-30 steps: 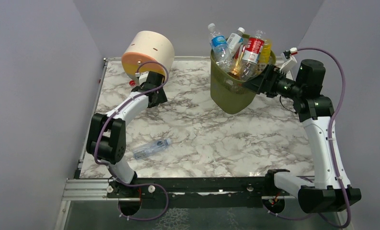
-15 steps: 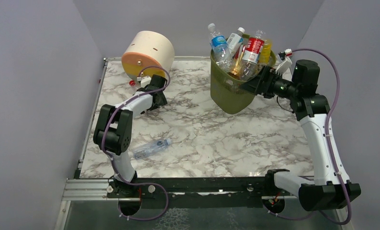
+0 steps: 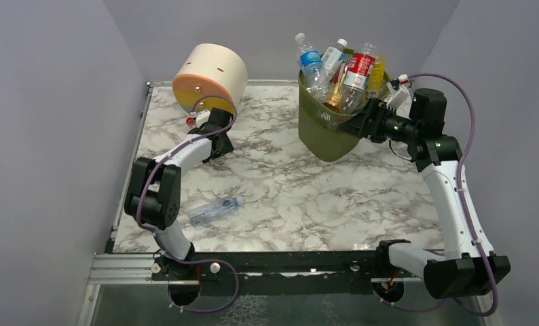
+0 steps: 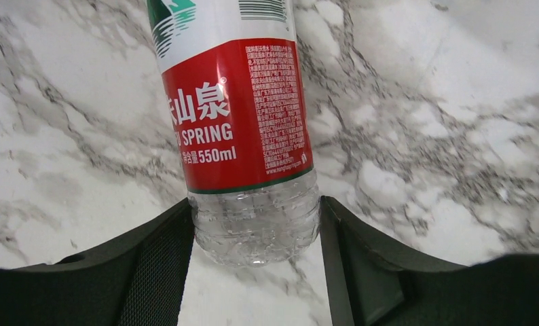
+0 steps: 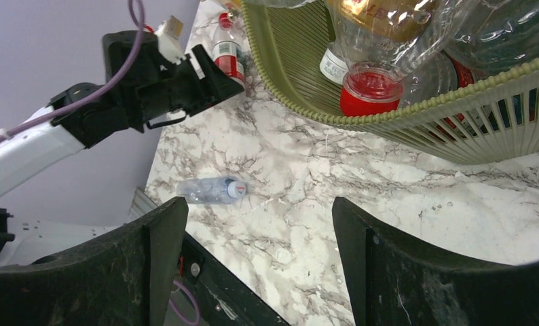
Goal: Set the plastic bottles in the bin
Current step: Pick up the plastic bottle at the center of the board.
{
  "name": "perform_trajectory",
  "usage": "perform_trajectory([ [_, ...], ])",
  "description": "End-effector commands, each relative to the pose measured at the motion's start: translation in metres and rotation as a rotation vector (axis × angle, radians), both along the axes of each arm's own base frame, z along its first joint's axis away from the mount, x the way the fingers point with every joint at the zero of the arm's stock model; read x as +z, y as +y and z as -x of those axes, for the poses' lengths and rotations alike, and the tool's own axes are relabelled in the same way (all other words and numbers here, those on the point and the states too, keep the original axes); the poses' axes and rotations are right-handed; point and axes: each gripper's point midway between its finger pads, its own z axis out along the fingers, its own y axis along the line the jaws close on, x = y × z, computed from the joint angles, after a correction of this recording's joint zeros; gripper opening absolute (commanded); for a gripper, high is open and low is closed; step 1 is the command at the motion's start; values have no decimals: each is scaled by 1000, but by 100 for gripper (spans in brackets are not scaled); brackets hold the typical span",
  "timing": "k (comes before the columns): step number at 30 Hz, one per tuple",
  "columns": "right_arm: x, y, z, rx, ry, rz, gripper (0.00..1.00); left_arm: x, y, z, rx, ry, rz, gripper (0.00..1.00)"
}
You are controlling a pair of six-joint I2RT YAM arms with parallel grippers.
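Observation:
A clear plastic bottle with a red label lies on the marble table by the round box; only its red cap peeks out in the top view. My left gripper is shut on the bottle's ribbed base, both fingers touching its sides. The olive-green bin stands at the back, heaped with several bottles. My right gripper hovers open and holds nothing, close to the bin's right wall. Another clear bottle lies on the near left of the table.
A cream and orange round drawer box stands at the back left, just behind the left gripper. Grey walls close in the table on three sides. The black rail with both arm bases runs along the near edge.
My left gripper has closed from wide open onto the red-labelled bottle, its arm shifting slightly. The right arm has edged a little left toward the bin, jaws unchanged.

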Motion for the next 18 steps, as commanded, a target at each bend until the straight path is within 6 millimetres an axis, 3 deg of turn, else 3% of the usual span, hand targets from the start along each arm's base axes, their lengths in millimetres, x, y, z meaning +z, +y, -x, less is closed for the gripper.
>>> perform_trajectory([
  [1,-4,0,1,11,-30,35,81,52,-28,13,-46,-85,211,57],
  [12,-10,13,4,51,-18,73,81,186,-96,58,-271,-199,650,58],
  [18,-1,30,3,96,-36,141,82,224,-128,96,-354,-153,901,60],
])
